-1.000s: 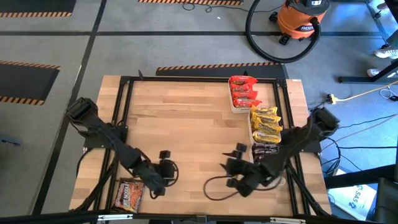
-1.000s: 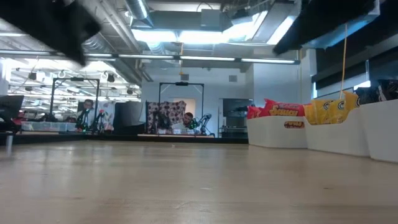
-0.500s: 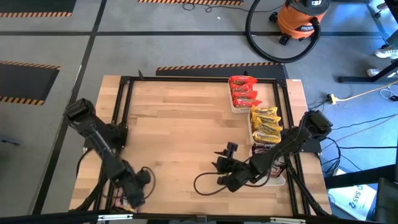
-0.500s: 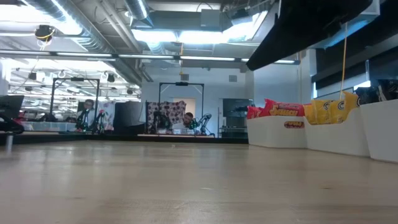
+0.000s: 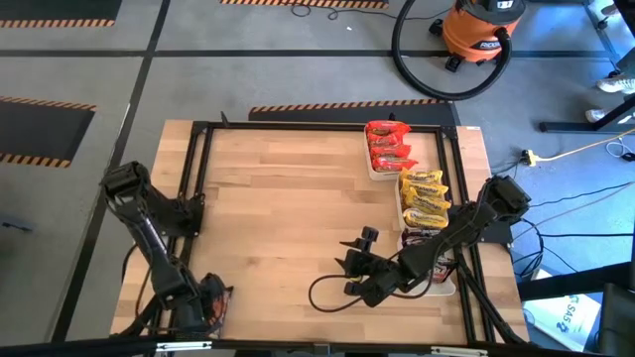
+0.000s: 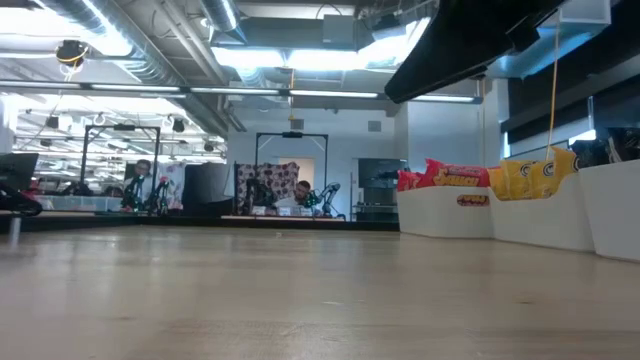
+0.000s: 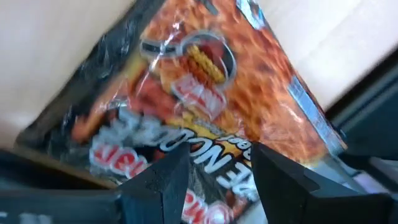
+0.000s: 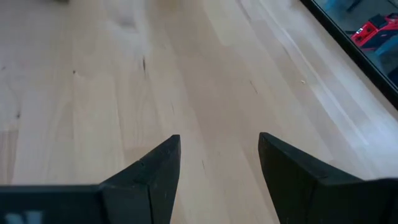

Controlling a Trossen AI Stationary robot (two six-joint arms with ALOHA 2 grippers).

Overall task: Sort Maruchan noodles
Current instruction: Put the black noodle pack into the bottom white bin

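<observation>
A dark brown Maruchan noodle packet [image 7: 205, 93] with orange print lies flat at the table's near left corner. My left gripper [image 7: 217, 155] points down over it, open, one finger on either side of the packet's near part; in the high view the gripper [image 5: 203, 305] hides most of the packet. My right gripper [image 5: 349, 273] stands open over bare wood at the near middle, nothing between its fingers [image 8: 217, 149]. Red packets [image 5: 387, 147], yellow packets [image 5: 424, 198] and dark packets [image 5: 425, 238] lie in white trays along the right side.
A black frame [image 5: 298, 126] runs around the table top. The white trays [image 6: 445, 212] stand in a row at the right. A black cable loop [image 5: 332, 296] sticks out from the right arm above the wood. An orange shop vacuum [image 5: 483, 30] stands on the floor beyond.
My left gripper has swung toward the table's near left corner and sunk, rolling about its own axis, and now stands over the dark brown packet. My right gripper has shifted a little toward the table's left. The packet has stayed where it was.
</observation>
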